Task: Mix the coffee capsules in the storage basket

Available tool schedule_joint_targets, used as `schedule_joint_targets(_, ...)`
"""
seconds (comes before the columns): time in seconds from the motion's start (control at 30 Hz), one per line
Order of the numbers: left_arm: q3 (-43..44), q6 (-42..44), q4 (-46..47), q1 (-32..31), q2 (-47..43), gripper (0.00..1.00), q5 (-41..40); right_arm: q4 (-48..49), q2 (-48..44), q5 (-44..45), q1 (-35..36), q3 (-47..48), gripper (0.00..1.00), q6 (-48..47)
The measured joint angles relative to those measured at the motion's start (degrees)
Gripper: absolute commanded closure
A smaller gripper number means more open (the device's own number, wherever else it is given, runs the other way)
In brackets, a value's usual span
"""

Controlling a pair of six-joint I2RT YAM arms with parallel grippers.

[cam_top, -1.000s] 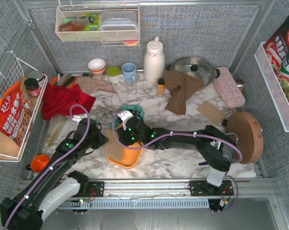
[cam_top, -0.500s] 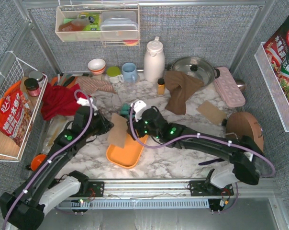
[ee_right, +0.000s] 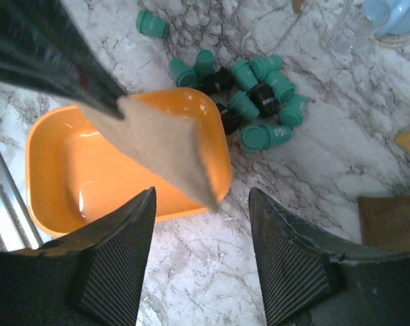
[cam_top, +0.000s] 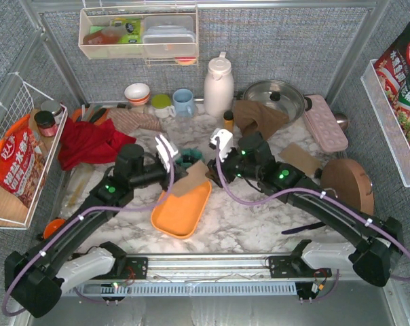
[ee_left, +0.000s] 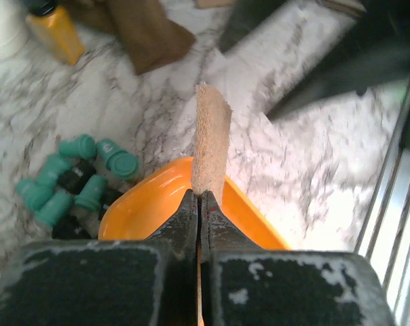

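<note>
— Start nearest the arms. What's there?

— The orange tray (cam_top: 180,216), lying on the marble table (cam_top: 246,224) a little left of the middle. All that shows of its floor is bare orange.

— And the left gripper (ee_left: 199,198)?

— Its fingers are pressed together on the lower edge of a brown card (ee_left: 210,142). The card stands edge-on in the wrist view, over the far end of the tray.

— The right gripper (ee_right: 201,204)?

— It hangs above the tray's far right side with its fingers (ee_right: 117,261) well apart and nothing held between them. The tip of the card shows in that gap, but only the left one holds it.

— So where are the capsules (ee_right: 249,95)?

— On the marble, outside the tray. They lie on their sides in a tight bunch just past its far rim, teal ones with a few black among them. The nearest black ones are right against the rim. One teal capsule (ee_right: 151,24) lies apart from the bunch.

— Farther back?

— A small yellow bottle (ee_left: 56,34) and a brown cloth (cam_top: 256,122), with a red cloth (cam_top: 89,142) off to the left. Along the back wall stand a blue mug (cam_top: 183,102), a white flask (cam_top: 218,85) and a lidded pot (cam_top: 276,98).
</note>
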Motion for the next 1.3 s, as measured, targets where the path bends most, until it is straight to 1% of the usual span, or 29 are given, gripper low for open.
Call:
schedule_joint_targets(0.07, -3.23, 7.37, 1.53, -1.16, -2.19, 1.0, 3.8, -1.14, -0.61, -1.7, -1.11, 0.7, 0.39, -1.05)
schedule_joint_targets(0.13, -4.94, 11.69, 3.48, -1.33, -3.74, 1.0, 6.32, -2.03, -1.11, -3.48, -2.03, 1.03, 0.39, -1.99)
schedule_joint_targets(0.23, -5.73, 14.93, 7.28, -1.77, -4.57, 1.0, 8.79, -3.08, -1.2, -6.23, -2.54, 1.07, 0.42, -2.84)
schedule_joint_targets(0.27, -5.88, 15.65, 8.31, -2.05, -4.68, 1.0, 9.6, -3.23, -1.2, -7.58, -2.45, 1.03, 0.44, -3.1)
schedule_joint_targets(0.3, -5.92, 15.96, 9.01, -2.34, -4.74, 1.0, 9.97, -3.17, -1.2, -8.9, -2.43, 0.96, 0.48, -3.19)
schedule_joint_targets(0.33, -5.97, 16.33, 9.68, -2.67, -4.76, 1.0, 10.36, -2.97, -1.2, -10.21, -2.43, 0.79, 0.56, -3.21)
schedule_joint_targets(0.4, -5.97, 16.96, 10.43, -3.39, -4.76, 1.0, 10.97, -2.62, -0.96, -12.39, -2.43, 0.28, 0.81, -3.21)
schedule_joint_targets(0.43, -5.97, 16.98, 10.67, -3.82, -4.74, 1.0, 11.28, -2.47, -0.79, -13.09, -2.45, 0.13, 0.97, -3.17)
schedule_joint_targets(0.47, -5.97, 17.18, 10.69, -4.13, -4.72, 1.0, 11.3, -2.43, -0.55, -13.57, -2.45, 0.07, 1.0, -3.15)
schedule_joint_targets(0.5, -5.95, 17.81, 10.69, -4.35, -4.72, 0.94, 10.99, -2.58, -0.44, -14.43, -2.45, 0.07, 1.0, -2.91)
schedule_joint_targets(0.53, -5.95, 17.7, 10.67, -4.42, -4.72, 0.77, 10.75, -2.82, -0.42, -14.73, -2.43, 0.07, 1.0, -2.71)
schedule_joint_targets(0.57, -5.9, 17.62, 10.67, -4.5, -4.74, 0.53, 10.32, -2.78, -0.44, -14.45, -2.43, 0.07, 1.0, -2.67)
schedule_joint_targets(0.6, -5.86, 17.22, 10.69, -4.63, -4.83, 0.11, 9.66, -2.73, -0.52, -14.47, -2.45, 0.07, 1.0, -2.45)
schedule_joint_targets(0.63, -5.86, 16.7, 10.93, -4.72, -4.96, 0.02, 9.01, -2.71, -0.68, -14.34, -2.45, 0.07, 1.0, -1.9)
schedule_joint_targets(0.73, -5.86, 12.79, 11.5, -4.87, -6.34, 0.01, 5.49, -2.34, -1.57, -11.19, -2.49, -0.11, 1.0, -0.94)
schedule_joint_targets(0.87, -6.36, 9.01, 12.11, -4.96, -9.88, 0.01, -4.07, -2.49, -3.39, -4.02, -3.1, -1.05, 1.0, 1.49)
schedule_joint_targets(0.93, -6.73, 6.23, 12.17, -4.96, -12.24, 0.01, -9.92, -2.84, -4.42, 1.86, -3.93, -2.1, 1.0, 3.69)
schedule_joint_targets(1.0, -6.97, 2.89, 12.2, -4.96, -14.6, 0.01, -16.5, -2.78, -5.55, 9.79, -5.4, -3.96, 1.0, 7.21)
schedule_joint_targets(1.1, -6.78, -3.67, 10.69, -4.96, -17.31, 0.01, -27.56, -3.67, -7.76, 22.53, -9.73, -9.27, 1.0, 14.62)
schedule_joint_targets(1.17, -5.99, -7.76, 7.76, -4.83, -18.05, 0.01, -34.1, -4.94, -9.33, 28.76, -12.81, -12.48, 1.0, 18.84)
schedule_joint_targets(1.23, -5.03, -11.1, 4.17, -4.81, -18.18, 0.01, -38.8, -5.51, -11.72, 34.25, -16.13, -15.96, 1.0, 23.21)
schedule_joint_targets(1.3, -4.24, -13.55, 0.35, -4.81, -17.92, 0.01, -41.53, -5.46, -13.9, 37.68, -19.67, -19.15, 1.0, 27.56)
